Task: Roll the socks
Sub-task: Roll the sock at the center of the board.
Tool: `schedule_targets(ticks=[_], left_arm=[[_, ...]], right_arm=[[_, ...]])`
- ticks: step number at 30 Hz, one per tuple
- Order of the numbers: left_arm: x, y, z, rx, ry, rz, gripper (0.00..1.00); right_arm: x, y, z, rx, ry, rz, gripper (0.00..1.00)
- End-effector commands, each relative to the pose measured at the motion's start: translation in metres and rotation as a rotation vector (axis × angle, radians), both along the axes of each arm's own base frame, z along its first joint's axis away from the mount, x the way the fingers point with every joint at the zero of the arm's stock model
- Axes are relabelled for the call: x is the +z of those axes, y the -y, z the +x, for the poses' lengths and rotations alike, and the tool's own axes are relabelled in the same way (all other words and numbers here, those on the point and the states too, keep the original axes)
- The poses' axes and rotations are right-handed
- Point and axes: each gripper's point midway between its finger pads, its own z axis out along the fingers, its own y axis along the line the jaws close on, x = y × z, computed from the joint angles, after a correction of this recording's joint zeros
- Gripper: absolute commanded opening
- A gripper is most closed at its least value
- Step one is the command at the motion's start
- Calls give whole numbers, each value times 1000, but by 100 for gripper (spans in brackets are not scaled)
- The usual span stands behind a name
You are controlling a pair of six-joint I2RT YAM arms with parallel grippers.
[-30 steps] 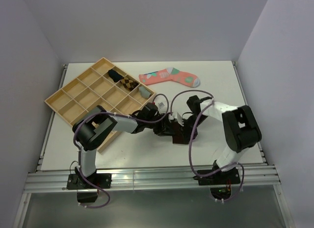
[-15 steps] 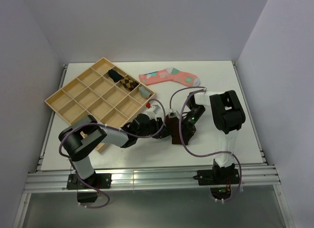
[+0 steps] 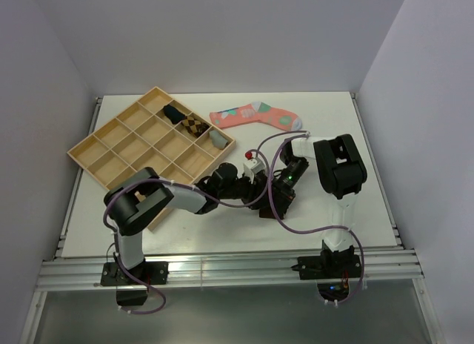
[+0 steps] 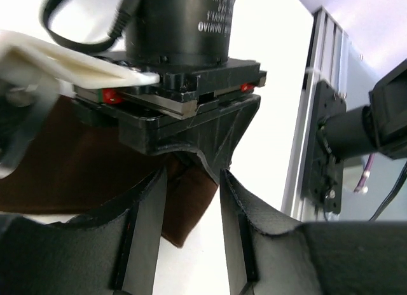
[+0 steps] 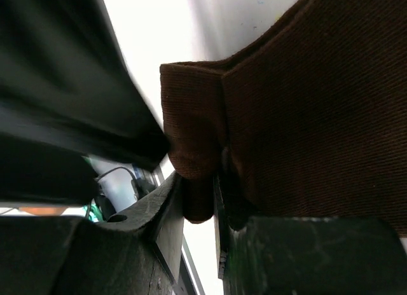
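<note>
The dark brown sock [image 5: 305, 110] lies on the white table between both grippers, seen as a dark patch [image 3: 264, 206] in the top view. My right gripper [image 5: 198, 193] is shut on a folded edge of this sock. My left gripper [image 4: 192, 175] faces it from the left, open, with the sock's corner [image 4: 184, 212] lying by its left finger [image 4: 145, 231] and bare table in the gap. In the top view the left gripper [image 3: 254, 187] and right gripper [image 3: 277, 197] almost touch. A small grey rolled sock [image 3: 217, 139] sits in the tray.
A wooden tray [image 3: 111, 147] with several compartments stands at the back left, holding a dark roll [image 3: 174, 113] and a checked roll [image 3: 194, 124]. A pink patterned sock [image 3: 255, 116] lies flat behind the grippers. The right gripper's body [image 4: 184, 72] fills the left wrist view ahead.
The left gripper's jaws have widened and let go of the brown sock, and its wrist has shifted slightly back. The right gripper keeps its pinch; its arm folded upright earlier.
</note>
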Motion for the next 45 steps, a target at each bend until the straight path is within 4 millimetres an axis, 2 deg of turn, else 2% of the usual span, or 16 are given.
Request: schedule_targets(ticks=[1, 15, 21, 23, 27, 32, 36, 37, 38, 39, 42, 45], left_arm=[[-6, 7, -7, -107, 24, -1, 45], [-25, 8, -22, -182, -67, 5, 43], [-36, 11, -30, -202, -165, 8, 26], [-39, 12, -31, -201, -194, 8, 26], [-36, 13, -37, -214, -234, -11, 34], [-36, 16, -43, -221, -285, -12, 32], [-45, 18, -43, -195, -312, 44, 18], [-47, 18, -45, -190, -318, 60, 5], [-50, 19, -41, -165, -321, 77, 0], [-50, 21, -41, -160, -323, 83, 0], [-60, 18, -37, -91, -362, 147, 0], [-72, 13, -36, -36, -419, 204, 0]], right_arm=[[-10, 6, 11, 12, 40, -34, 4], [-10, 6, 11, -3, 47, -46, 4], [-11, 5, 16, -27, 75, -55, 3], [-11, 5, 16, -31, 77, -56, 4], [-11, 4, 18, -38, 86, -57, 3], [-12, 4, 25, -64, 131, -76, 3], [-12, 4, 32, -88, 168, -97, 3], [-12, 4, 32, -93, 173, -99, 4], [-12, 4, 34, -94, 181, -99, 4], [-12, 4, 34, -99, 185, -101, 4], [-9, 3, 41, -132, 254, -107, 13], [-10, 6, 46, -176, 329, -127, 29]])
